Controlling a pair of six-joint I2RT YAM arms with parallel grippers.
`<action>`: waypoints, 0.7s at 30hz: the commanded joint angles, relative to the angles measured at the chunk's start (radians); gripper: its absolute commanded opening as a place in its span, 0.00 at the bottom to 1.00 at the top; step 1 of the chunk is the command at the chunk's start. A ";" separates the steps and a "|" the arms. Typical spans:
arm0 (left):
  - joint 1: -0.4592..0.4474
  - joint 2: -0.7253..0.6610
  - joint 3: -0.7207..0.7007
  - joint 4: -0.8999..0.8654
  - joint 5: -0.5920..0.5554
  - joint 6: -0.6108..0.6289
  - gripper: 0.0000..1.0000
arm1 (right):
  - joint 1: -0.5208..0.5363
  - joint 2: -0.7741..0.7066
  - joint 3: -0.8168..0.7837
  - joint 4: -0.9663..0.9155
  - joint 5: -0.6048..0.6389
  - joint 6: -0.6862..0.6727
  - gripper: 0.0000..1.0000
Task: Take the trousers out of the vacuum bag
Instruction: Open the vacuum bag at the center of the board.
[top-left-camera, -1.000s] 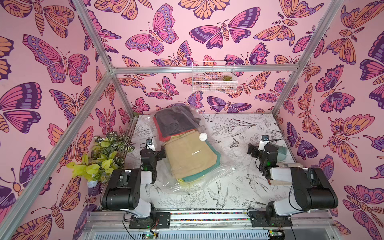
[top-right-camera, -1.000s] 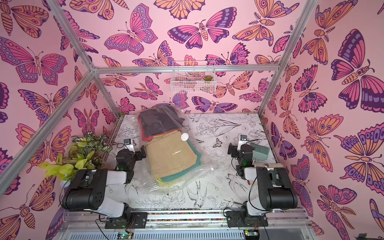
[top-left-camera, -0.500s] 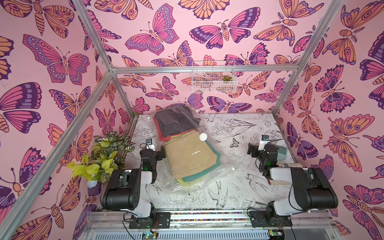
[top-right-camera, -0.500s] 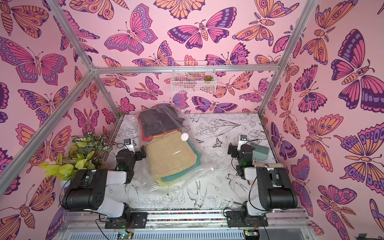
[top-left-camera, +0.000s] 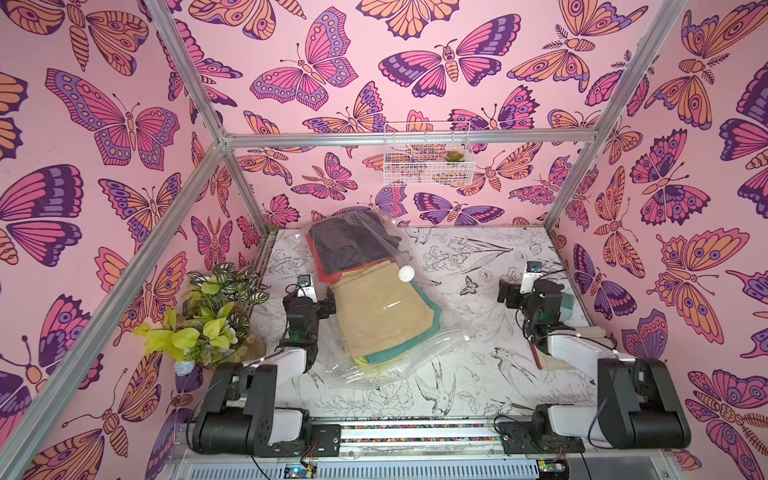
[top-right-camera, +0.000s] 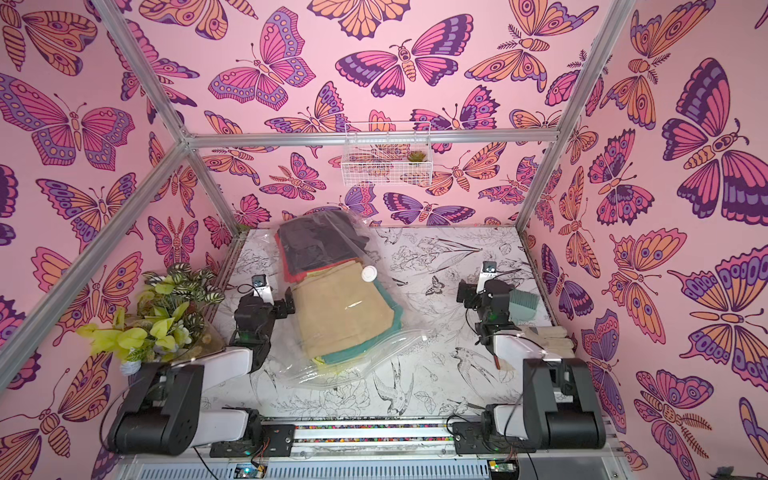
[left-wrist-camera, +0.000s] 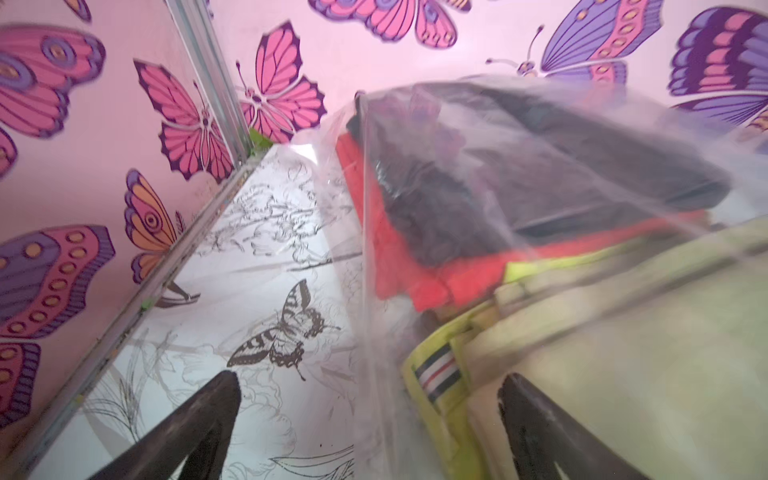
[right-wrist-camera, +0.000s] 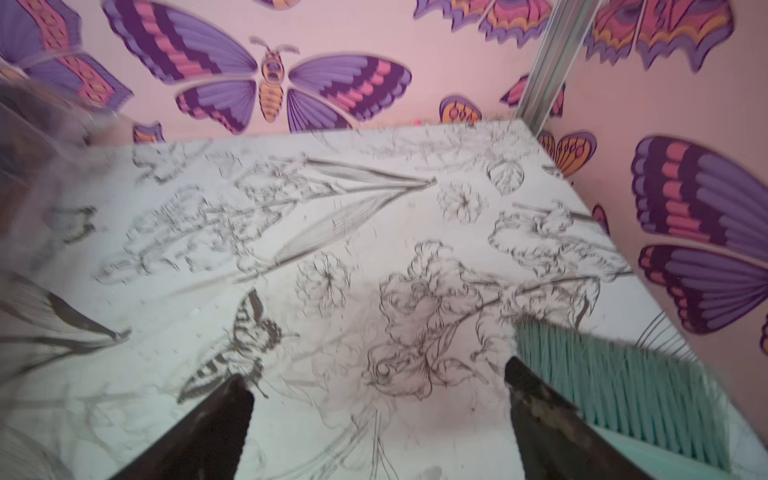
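On the tabletop (top-left-camera: 478, 374), both top views: the vacuum bag (top-left-camera: 415, 353) lies left of centre. Its long axis runs far to near, with the far end a little further left at the foot of the far wall. The loose crinkled end points near and trails off to the right.
Valve cap (top-left-camera: 406, 274): round and white, on the bag's right side at about mid-length.
Trousers (top-left-camera: 378, 311): all inside the bag, folded flat in two stacks along its axis. Black lies on red at the far end, tan on teal and yellow at the near end.
Left tool (top-left-camera: 309, 301): just beside the bag's left edge at mid-length, pointing far.
Right tool (top-left-camera: 521, 291): near the right wall, well apart from the bag, pointing far.
Surroundings: a leafy plant (top-left-camera: 208, 316) at the left edge and a wire basket (top-left-camera: 428, 160) on the far wall.
Left wrist view, tool: fingers (left-wrist-camera: 199, 424) spread wide, pinching nothing. One is over bare tabletop. The other is at the bag's side against the tan cloth, and I cannot tell whether it touches.
Left wrist view, bag: a clear film wall with black over red behind it. The yellow edge closest to the tool has a striped tab (left-wrist-camera: 438, 374).
Right wrist view, tool: fingers (right-wrist-camera: 208, 428) spread wide over bare tabletop, nothing between them. A teal brush (right-wrist-camera: 623, 374) lies just beside one finger.
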 joint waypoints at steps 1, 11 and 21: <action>-0.039 -0.138 0.033 -0.181 -0.080 -0.013 1.00 | 0.008 -0.107 0.063 -0.236 -0.061 0.106 0.99; -0.210 -0.384 0.225 -0.756 -0.040 -0.207 1.00 | 0.051 -0.411 0.081 -0.626 -0.273 0.409 0.99; -0.269 -0.340 0.428 -1.175 0.103 -0.391 1.00 | 0.240 -0.633 -0.004 -0.843 -0.418 0.642 0.99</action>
